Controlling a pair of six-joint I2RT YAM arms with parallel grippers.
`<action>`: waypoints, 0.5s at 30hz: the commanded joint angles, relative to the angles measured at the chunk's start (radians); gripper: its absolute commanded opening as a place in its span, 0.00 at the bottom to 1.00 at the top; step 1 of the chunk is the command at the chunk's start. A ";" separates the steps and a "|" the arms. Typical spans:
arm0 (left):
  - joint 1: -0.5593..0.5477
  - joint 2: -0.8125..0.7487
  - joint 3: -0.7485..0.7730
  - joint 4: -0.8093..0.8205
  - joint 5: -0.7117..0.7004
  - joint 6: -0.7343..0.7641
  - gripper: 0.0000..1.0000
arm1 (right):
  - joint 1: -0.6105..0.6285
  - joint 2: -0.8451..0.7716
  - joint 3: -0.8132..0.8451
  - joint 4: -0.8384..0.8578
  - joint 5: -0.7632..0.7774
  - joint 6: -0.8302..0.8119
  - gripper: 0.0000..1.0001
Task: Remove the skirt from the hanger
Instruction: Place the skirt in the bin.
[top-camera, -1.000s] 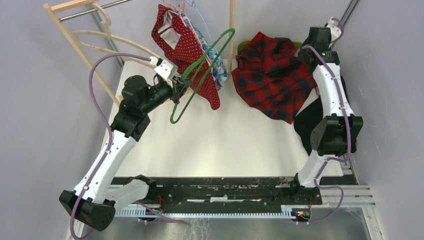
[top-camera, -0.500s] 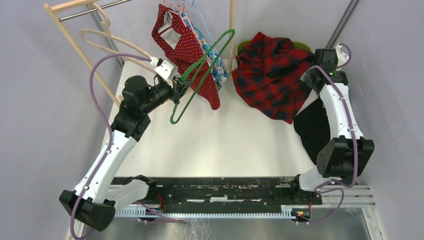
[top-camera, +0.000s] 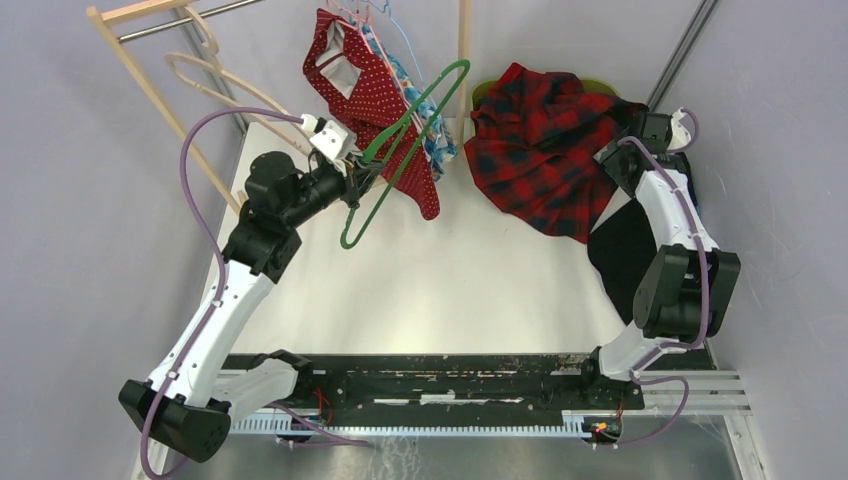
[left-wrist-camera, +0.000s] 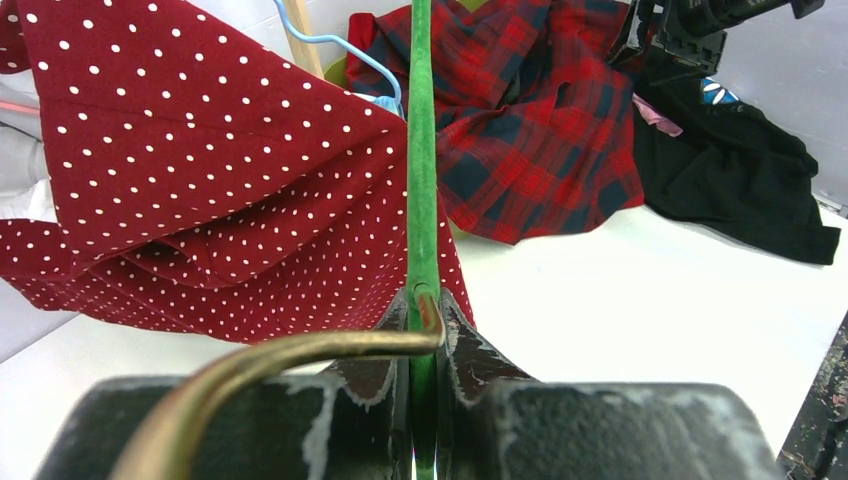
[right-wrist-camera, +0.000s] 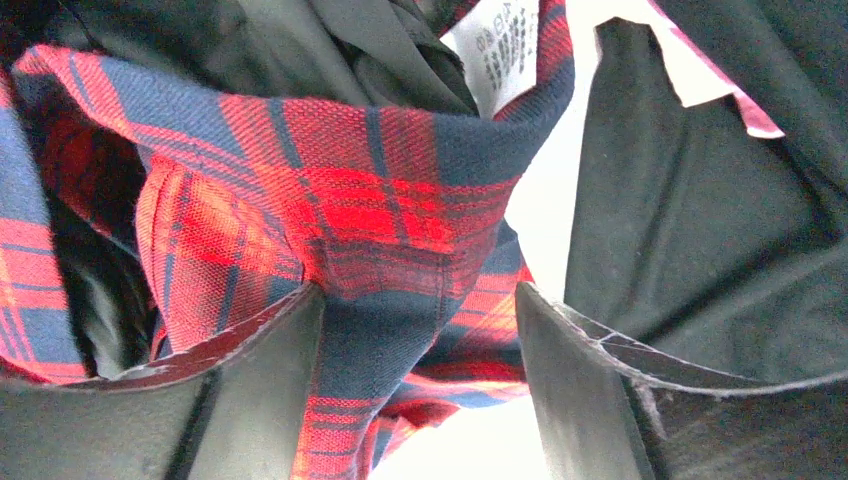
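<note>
My left gripper (left-wrist-camera: 424, 310) is pressed together on the green hanger (left-wrist-camera: 421, 150). In the left wrist view the thin green bar runs straight up the middle of the frame from between my two fingers. In the top view this hanger hangs slanted at the upper centre, bare, just beside the red dotted garment (top-camera: 375, 90).

The plaid skirt (top-camera: 540, 150) is off the hanger. It lies crumpled in the upper right of the top view, draped over the green bin, well apart from the hanger. Its right edge is at my right gripper (top-camera: 618, 160).

In the right wrist view my right gripper (right-wrist-camera: 418, 300) is spread wide. A fold of the plaid cloth sits between the two fingers (right-wrist-camera: 250, 345), but they do not pinch it. A white care label (right-wrist-camera: 505, 45) shows at the top, and a black garment (right-wrist-camera: 700, 220) fills the right side.
</note>
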 joint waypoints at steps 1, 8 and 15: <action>-0.003 0.006 0.024 0.040 0.016 0.026 0.03 | -0.002 0.053 0.020 0.095 -0.004 0.042 0.69; -0.003 0.025 0.037 0.039 0.014 0.032 0.03 | -0.003 0.002 0.031 0.096 0.037 0.003 0.01; -0.003 0.048 0.043 0.060 0.024 0.029 0.03 | 0.002 -0.110 0.146 0.035 0.069 0.067 0.01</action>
